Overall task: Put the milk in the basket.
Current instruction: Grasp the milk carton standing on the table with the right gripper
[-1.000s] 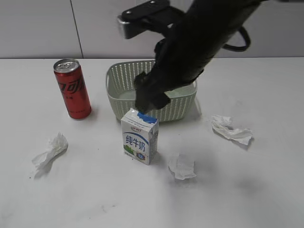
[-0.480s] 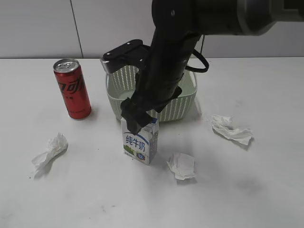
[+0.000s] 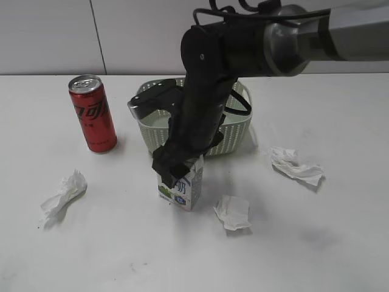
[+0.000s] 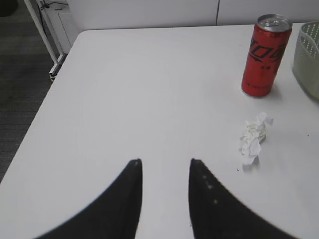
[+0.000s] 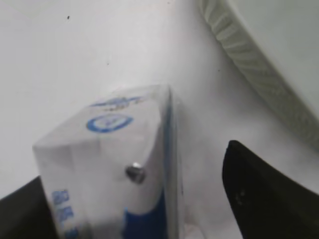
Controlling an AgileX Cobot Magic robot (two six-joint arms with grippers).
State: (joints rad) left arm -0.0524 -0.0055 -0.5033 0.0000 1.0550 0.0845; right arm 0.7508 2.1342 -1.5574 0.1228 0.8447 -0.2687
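Note:
The milk (image 3: pixel 182 190), a small white carton with blue lettering, stands upright on the white table just in front of the pale green basket (image 3: pixel 234 134). My right gripper (image 3: pixel 176 165) has come down over the carton's top and is open, with one finger on each side. In the right wrist view the milk (image 5: pixel 107 164) sits between the jaws (image 5: pixel 132 167), and a gap shows between it and the right finger. The basket's rim (image 5: pixel 259 64) is at the upper right there. My left gripper (image 4: pixel 164 162) is open and empty over bare table.
A red soda can (image 3: pixel 92 114) stands left of the basket; it also shows in the left wrist view (image 4: pixel 264 55). Crumpled tissues lie at the left (image 3: pixel 64 191), right of the carton (image 3: pixel 233 213), and at the right (image 3: pixel 296 165). The table's left edge (image 4: pixel 47 104) is near the left gripper.
My right arm has come almost straight down from above the milk, and its open gripper has lowered over the top of the milk. The milk has not moved.

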